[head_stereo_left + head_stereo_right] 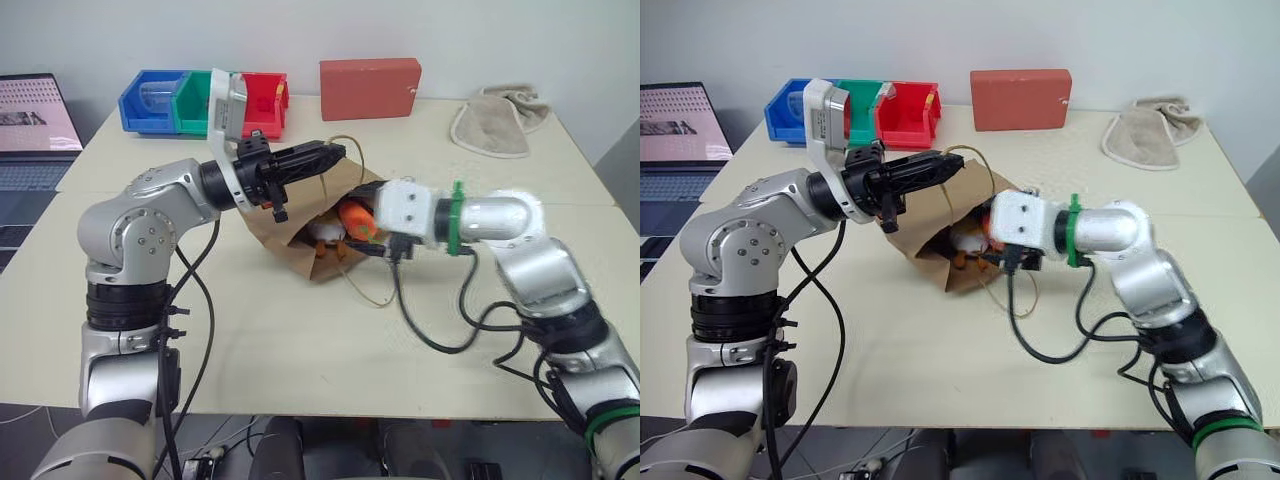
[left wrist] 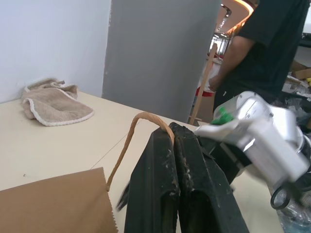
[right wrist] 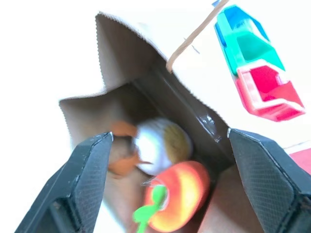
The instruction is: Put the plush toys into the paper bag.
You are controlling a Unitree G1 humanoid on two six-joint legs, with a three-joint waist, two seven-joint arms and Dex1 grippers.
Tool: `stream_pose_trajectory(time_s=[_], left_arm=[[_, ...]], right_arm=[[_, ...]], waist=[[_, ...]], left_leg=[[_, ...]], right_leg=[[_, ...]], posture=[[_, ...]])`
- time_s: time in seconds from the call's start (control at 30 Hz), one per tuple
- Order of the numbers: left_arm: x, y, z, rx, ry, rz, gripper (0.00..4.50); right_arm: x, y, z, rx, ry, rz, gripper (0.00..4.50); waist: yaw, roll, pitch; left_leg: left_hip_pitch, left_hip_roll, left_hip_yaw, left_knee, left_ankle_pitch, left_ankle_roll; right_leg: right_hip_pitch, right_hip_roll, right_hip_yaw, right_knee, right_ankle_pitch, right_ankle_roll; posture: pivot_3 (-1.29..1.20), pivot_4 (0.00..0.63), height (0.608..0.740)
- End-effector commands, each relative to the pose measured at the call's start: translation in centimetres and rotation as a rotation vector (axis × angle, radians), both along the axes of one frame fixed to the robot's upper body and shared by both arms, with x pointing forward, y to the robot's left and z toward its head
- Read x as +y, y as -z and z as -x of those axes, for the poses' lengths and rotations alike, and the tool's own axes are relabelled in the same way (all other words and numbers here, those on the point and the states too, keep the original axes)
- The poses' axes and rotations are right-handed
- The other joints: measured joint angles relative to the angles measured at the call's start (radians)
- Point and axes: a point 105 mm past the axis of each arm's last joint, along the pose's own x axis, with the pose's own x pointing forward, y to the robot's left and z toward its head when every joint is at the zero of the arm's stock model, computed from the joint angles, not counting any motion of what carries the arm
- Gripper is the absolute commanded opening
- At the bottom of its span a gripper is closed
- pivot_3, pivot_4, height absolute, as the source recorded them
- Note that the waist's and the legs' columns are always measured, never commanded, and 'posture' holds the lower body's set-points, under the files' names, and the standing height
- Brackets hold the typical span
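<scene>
Left gripper (image 1: 322, 154): pressed together on the twine handle (image 2: 141, 127) of the paper bag (image 1: 290, 232); the bag's upper edge is held lifted by it.
Right gripper (image 3: 170, 194): fingers spread wide, nothing between them; pointed into the bag's mouth, just outside it.
Paper bag: one, brown, lying tilted on the table (image 1: 300, 350) with its mouth turned toward the right gripper; a second twine loop (image 1: 372, 290) is trailed on the table just in front of it.
Plush toys: two, both inside the bag; the white egg toy (image 3: 160, 145) with orange-brown legs is seen deeper in, the orange fruit toy (image 3: 182, 194) with a green leaf nearer the mouth, the two touching.
Surface: cream tabletop; a seam between two tables is seen behind the bag.
Red box (image 1: 369, 88): one, behind the bag at the far edge.
Bins (image 1: 205, 100): three, blue, green and red, in a row behind the bag, beside the red box.
Towel (image 1: 497, 122): one, beige, folded, well apart from the bag at the far corner.
Laptop (image 1: 35, 125): one, open, on a separate desk beyond the bins' side of the bag.
Room: pale wall behind the table; a person in a dark shirt (image 2: 272, 53) is seen standing beyond the table's end.
</scene>
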Motion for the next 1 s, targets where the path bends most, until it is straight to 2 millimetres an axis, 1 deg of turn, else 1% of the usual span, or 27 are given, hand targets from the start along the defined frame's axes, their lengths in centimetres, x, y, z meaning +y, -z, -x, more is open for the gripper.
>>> stream_pose_trajectory(time_s=[0.03, 0.07, 0.17, 0.2, 0.3, 0.47, 0.57, 0.63, 0.67, 0.7, 0.77, 0.8, 0.93, 1.0], left_arm=[[0.1, -1.4, 0.5, -0.071, -0.005, 0.010, 0.00], [0.2, -1.5, 0.4, -0.072, -0.006, 0.009, 0.00], [0.3, -1.5, 0.4, -0.073, -0.006, 0.009, 0.00], [0.3, -1.6, 0.4, -0.075, -0.007, 0.007, 0.00], [0.4, -1.7, 0.4, -0.081, -0.011, 0.004, 0.00], [0.5, -1.8, 0.4, -0.089, -0.018, -0.001, 0.00], [0.5, -1.8, 0.3, -0.092, -0.021, -0.005, 0.00], [0.5, -1.9, 0.4, -0.094, -0.024, -0.005, 0.00], [0.6, -1.8, 0.4, -0.095, -0.026, -0.007, 0.00], [0.7, -1.8, 0.5, -0.095, -0.028, -0.008, 0.00], [1.0, -1.8, 0.5, -0.097, -0.033, -0.011, 0.00], [1.0, -1.9, 0.5, -0.098, -0.030, -0.011, 0.00], [1.0, -2.0, 0.5, -0.102, -0.026, -0.011, 0.00], [1.0, -2.1, 0.4, -0.107, -0.025, -0.010, 0.00]], right_arm=[[-2.2, 0.8, 1.1, 0.086, 0.079, -0.077, 3.95], [-2.7, 1.4, 1.1, 0.118, 0.110, -0.088, 3.95], [-3.1, 2.4, 1.1, 0.167, 0.154, -0.098, 3.95], [-3.5, 4.1, 0.2, 0.219, 0.228, -0.124, 3.95], [-3.9, 8.2, -2.0, 0.334, 0.401, -0.196, 3.95], [-2.7, 10.5, -3.6, 0.463, 0.452, -0.283, 3.95], [-2.8, 11.2, -4.3, 0.479, 0.478, -0.279, 3.95], [-2.6, 11.4, -4.5, 0.510, 0.481, -0.288, 3.55], [-2.1, 11.1, -4.1, 0.540, 0.442, -0.303, 3.27], [-1.7, 10.8, -3.7, 0.560, 0.411, -0.313, 3.11], [-1.3, 10.1, -3.1, 0.587, 0.365, -0.335, 2.48], [-1.2, 9.9, -2.9, 0.615, 0.354, -0.360, 2.09], [-1.5, 9.8, -2.6, 0.660, 0.355, -0.389, 0.60], [-1.5, 9.0, -2.5, 0.671, 0.347, -0.425, 0.03]], waist=[[0.000, 0.000, 0.000], [0.000, 0.000, 0.000], [-0.007, 0.000, 0.000], [-0.011, 0.000, 0.000], [-0.014, -0.001, 0.000], [-0.014, 0.000, 0.000], [-0.013, 0.000, 0.000], [-0.013, 0.000, 0.000], [-0.013, 0.000, 0.000], [-0.013, 0.000, 0.000], [-0.013, 0.000, 0.000], [-0.013, 0.000, 0.000], [-0.013, 0.000, 0.000], [-0.013, 0.000, 0.000]], left_leg=[[0.000, 0.000, 0.000, 0.000, 0.000, 0.000], [0.001, 0.000, 0.000, 0.000, 0.000, 0.000], [0.001, 0.000, 0.001, 0.001, 0.000, 0.000], [0.001, 0.000, 0.002, 0.001, 0.000, 0.000], [0.004, 0.001, 0.002, 0.000, 0.000, 0.000], [0.003, 0.000, 0.003, 0.000, 0.000, 0.000], [0.003, 0.000, 0.003, 0.000, 0.000, 0.000], [0.003, 0.000, 0.003, 0.000, 0.000, 0.000], [0.003, 0.000, 0.003, -0.001, 0.000, 0.000], [0.003, 0.000, 0.002, -0.001, 0.000, 0.000], [0.003, 0.000, 0.002, -0.001, 0.000, 0.000], [0.003, 0.000, 0.002, -0.001, 0.000, 0.000], [0.003, 0.000, 0.002, -0.001, 0.000, 0.000], [0.003, 0.000, 0.002, -0.001, 0.000, 0.000]], right_leg=[[0.001, 0.000, 0.000, 0.000, 0.000, 0.000], [0.001, 0.000, 0.000, 0.000, 0.000, 0.000], [0.001, 0.000, 0.001, 0.000, 0.000, 0.000], [0.000, 0.000, 0.002, 0.001, 0.000, 0.000], [0.001, 0.001, 0.003, 0.001, 0.000, 0.000], [0.001, 0.001, 0.004, 0.001, 0.000, 0.000], [0.001, 0.001, 0.004, 0.001, 0.000, 0.000], [0.001, 0.001, 0.003, 0.001, 0.000, 0.000], [0.001, 0.001, 0.003, 0.001, 0.000, 0.000], [0.001, 0.001, 0.003, 0.001, 0.000, 0.000], [0.001, 0.001, 0.003, 0.001, 0.000, 0.000], [0.001, 0.001, 0.003, 0.001, 0.000, 0.000], [0.001, 0.001, 0.003, 0.001, 0.000, 0.000], [0.001, 0.001, 0.002, 0.001, 0.000, 0.000]], posture=[[0.00, 0.150, 0.740], [0.00, 0.150, 0.740], [0.00, 0.150, 0.740], [0.00, 0.150, 0.740], [0.00, 0.150, 0.740], [0.00, 0.150, 0.740], [0.00, 0.150, 0.740], [0.00, 0.150, 0.740], [0.00, 0.150, 0.740], [0.00, 0.150, 0.740], [0.00, 0.150, 0.740], [0.00, 0.150, 0.740], [0.00, 0.150, 0.740], [0.00, 0.150, 0.740]])
